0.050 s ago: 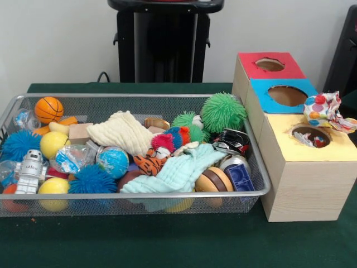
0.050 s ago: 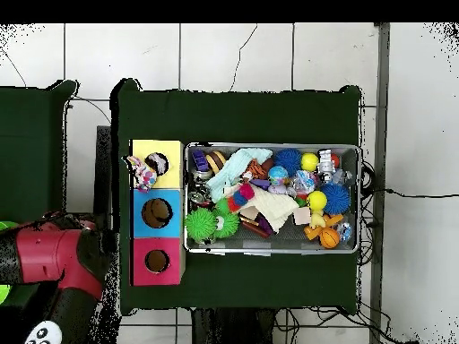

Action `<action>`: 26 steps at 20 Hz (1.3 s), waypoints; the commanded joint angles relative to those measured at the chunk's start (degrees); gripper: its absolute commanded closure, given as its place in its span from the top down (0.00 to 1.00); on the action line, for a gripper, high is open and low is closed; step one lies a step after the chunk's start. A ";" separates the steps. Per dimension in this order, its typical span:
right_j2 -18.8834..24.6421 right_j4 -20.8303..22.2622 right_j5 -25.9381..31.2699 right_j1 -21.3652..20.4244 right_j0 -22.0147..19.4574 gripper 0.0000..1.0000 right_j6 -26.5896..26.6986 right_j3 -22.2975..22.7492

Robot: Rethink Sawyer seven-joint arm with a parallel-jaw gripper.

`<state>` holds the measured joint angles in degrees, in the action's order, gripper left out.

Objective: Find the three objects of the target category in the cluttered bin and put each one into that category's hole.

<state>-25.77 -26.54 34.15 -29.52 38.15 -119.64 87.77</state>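
Wire bin (image 1: pixel 262 184): sitting on the green table (image 1: pixel 167 245), crammed with balls, cloths, cans and toys. Wooden box (image 1: pixel 301 184): standing against the bin's end, showing red, blue and yellow holes. Crumpled spotted wrapper (image 1: pixel 326 110): lying beside the yellow hole (image 1: pixel 310 135). Red arm (image 2: pixel 54 260): resting beyond the box, off the table; pincer showing in neither view.

You see a silver wire-mesh metal bin (image 1: pixel 134 202) on matt green table cloth (image 1: pixel 167 240). Beside it, the pale wooden box (image 1: pixel 304 187) looks smooth, and the cream waffle-knit cloth (image 1: pixel 121 132) looks soft and rough.
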 commanded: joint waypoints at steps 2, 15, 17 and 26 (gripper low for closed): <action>6.78 -2.37 -4.88 3.19 -1.52 0.00 -14.34 6.99; 8.13 -1.37 -11.22 7.81 -4.91 0.00 -11.89 5.73; 7.14 -0.76 -10.64 8.28 -5.11 0.00 -11.69 5.28; 2.67 2.01 -4.22 6.57 -7.93 0.00 -8.62 1.44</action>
<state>-24.35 -26.43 25.38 -24.63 33.49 -119.64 90.70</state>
